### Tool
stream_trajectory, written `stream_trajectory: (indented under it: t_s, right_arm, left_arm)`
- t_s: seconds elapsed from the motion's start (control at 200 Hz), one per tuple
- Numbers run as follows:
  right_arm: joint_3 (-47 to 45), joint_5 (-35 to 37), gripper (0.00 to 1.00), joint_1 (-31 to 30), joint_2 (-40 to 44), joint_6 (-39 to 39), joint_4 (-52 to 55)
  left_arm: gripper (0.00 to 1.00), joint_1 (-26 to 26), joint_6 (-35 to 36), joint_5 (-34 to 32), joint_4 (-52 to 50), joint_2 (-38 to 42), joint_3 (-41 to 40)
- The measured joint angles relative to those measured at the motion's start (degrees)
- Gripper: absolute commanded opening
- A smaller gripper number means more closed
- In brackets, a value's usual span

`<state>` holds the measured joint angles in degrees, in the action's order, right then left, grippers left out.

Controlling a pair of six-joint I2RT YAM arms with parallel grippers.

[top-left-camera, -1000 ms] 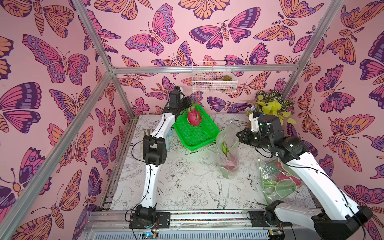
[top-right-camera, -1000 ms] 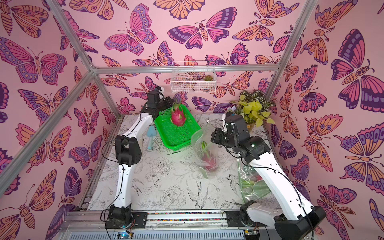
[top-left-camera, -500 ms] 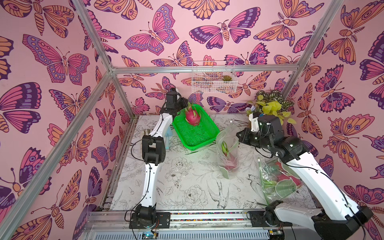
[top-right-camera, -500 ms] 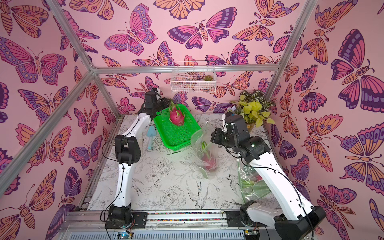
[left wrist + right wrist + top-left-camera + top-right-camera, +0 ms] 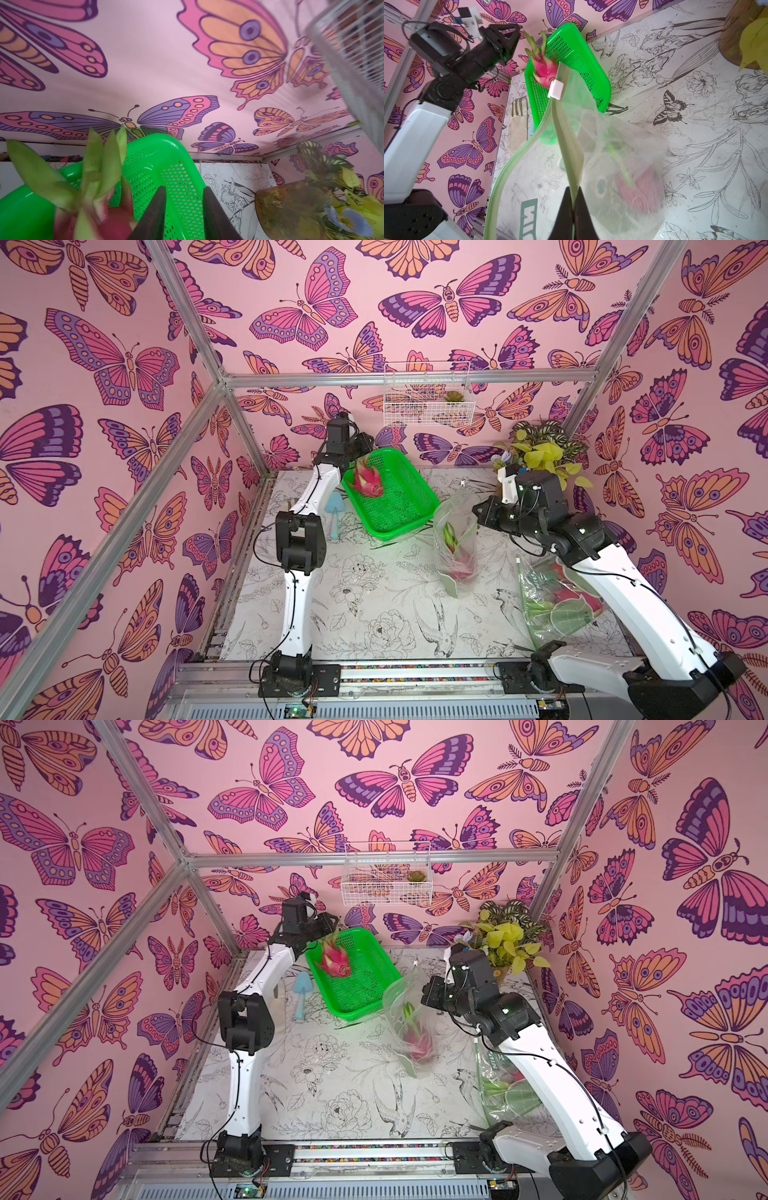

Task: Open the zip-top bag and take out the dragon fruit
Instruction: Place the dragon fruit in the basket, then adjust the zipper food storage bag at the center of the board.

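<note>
**Fruit dropping from the left pincer into the basket**

Since a second ago the dragon fruit [image 5: 365, 483] is sinking out of its upright hold. It is now tipping onto the mesh at the left side of the green basket [image 5: 409, 506], with its leafy tips pointing up toward the arm. It appears to be resting inside the rim.

Meanwhile the left pincer [image 5: 184, 190] is spreading its fingers. In the left wrist view nothing is sitting between them, and the fruit is lying just beside them.

Past the basket, the right pincer [image 5: 572, 191] is clamping the rim of the zip-top bag [image 5: 455, 543] and holding it hanging above the table. The bag's mouth is gaping, and the white slider [image 5: 555, 89] is sitting at the far end of the track. A second dragon fruit [image 5: 459, 566] is lying at the bottom of this bag. Another bag [image 5: 552, 601] is lying under the right arm, and its red and green contents are too unclear to name.

The step in hand looks like the release. To do it well:
- The left fingers should be fully clear of the leafy scales before the arm is lifting, so nothing is snagging and dragging the fruit back out.
- The arm should be backing away low, since the wire shelf [image 5: 428, 406] is hanging close overhead.
- The right pincer should be keeping the bag's mouth wide and steady for the next reach.
</note>
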<state>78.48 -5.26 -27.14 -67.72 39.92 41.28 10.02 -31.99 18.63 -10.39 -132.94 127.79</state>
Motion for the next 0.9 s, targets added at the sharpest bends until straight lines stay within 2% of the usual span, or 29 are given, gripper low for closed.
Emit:
stream_trajectory:
  t_s: [0.18,0.411,0.666,0.901]
  right_arm:
    - [-0.2,0.0,0.00,0.0,0.0,0.4,-0.2]
    - [-1.0,-0.4,0.00,0.0,0.0,0.6,-1.2]
    - [-1.6,-0.4,0.00,0.0,0.0,0.8,-1.7]
    - [-1.7,-0.4,0.00,0.0,0.0,0.8,-1.9]
  left_arm:
    - [0.33,0.0,0.9,0.7,-0.5,11.4,-6.7]
    - [0.32,0.5,4.1,1.1,-2.0,22.0,-11.9]
    - [0.30,3.1,8.7,0.5,-6.0,28.2,-16.9]
    - [0.27,8.8,11.8,-0.7,-12.2,32.3,-18.2]
